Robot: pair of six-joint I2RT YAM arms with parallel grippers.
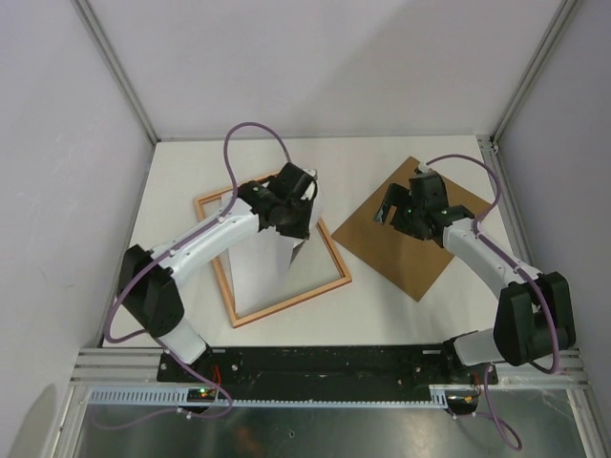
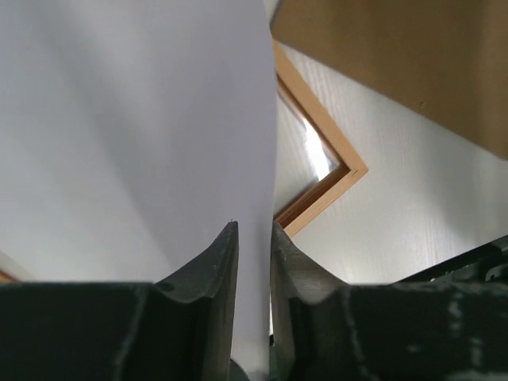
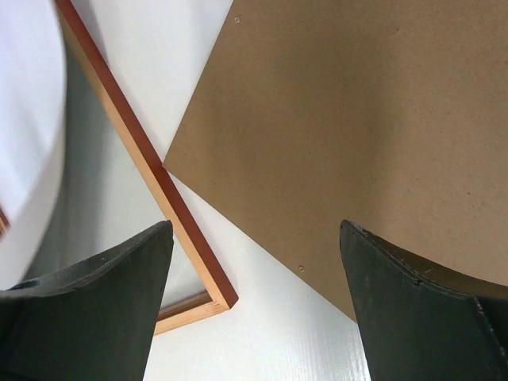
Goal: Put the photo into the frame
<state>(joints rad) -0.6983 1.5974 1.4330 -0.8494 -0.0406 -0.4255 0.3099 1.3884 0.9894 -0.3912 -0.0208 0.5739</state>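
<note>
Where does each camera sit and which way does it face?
Top external: above, behind the arms, looking down on the table; both arms show.
Left wrist: on the left arm, facing the photo; the left gripper shows.
Right wrist: on the right arm, facing down at the backing board; the open right gripper shows.
Shared: both wrist views catch the frame.

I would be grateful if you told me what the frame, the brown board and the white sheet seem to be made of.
The frame: probably wood, with a pale bare upper face and red-brown sides.
The brown board: seemingly pressed fibreboard, since it is flat, evenly matte and shows no grain.
The white sheet, the photo: paper, thin and bowing, with its blank matte back showing.
</note>
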